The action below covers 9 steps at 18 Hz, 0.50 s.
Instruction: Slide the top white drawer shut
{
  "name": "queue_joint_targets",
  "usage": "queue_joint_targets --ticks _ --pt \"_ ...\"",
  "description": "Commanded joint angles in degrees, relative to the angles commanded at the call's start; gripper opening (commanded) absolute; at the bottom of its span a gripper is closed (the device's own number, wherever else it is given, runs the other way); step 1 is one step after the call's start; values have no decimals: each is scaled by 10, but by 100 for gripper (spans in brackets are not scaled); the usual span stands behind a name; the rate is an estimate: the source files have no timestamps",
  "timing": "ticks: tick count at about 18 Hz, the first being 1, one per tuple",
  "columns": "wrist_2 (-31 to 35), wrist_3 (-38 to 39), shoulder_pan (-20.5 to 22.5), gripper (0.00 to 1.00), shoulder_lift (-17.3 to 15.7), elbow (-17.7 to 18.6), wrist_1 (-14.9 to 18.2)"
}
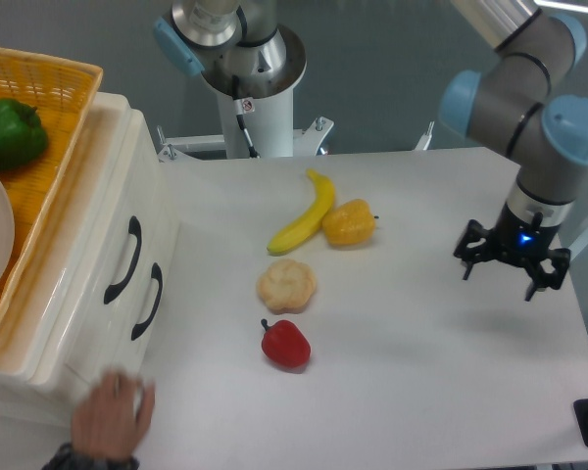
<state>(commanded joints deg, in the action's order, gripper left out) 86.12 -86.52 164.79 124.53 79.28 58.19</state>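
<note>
The white cabinet stands at the left edge of the table, its front facing right. The top white drawer carries the upper curved black handle. The lower drawer front carries a like handle. I cannot tell how far the top drawer stands out from the cabinet. My gripper hangs over the right side of the table, far from the cabinet, fingers spread, open and empty.
An orange woven basket with a green pepper sits on top of the cabinet. A banana, yellow pepper, pale pastry and red pepper lie mid-table. A person's hand rests at the cabinet's near corner.
</note>
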Motion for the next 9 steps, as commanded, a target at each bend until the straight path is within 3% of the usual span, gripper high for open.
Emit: queue_joint_targets --ticks 3,9 --pt "34 -131 10 100 30 -12 -17" --pt "56 -139 29 100 42 -17 -14"
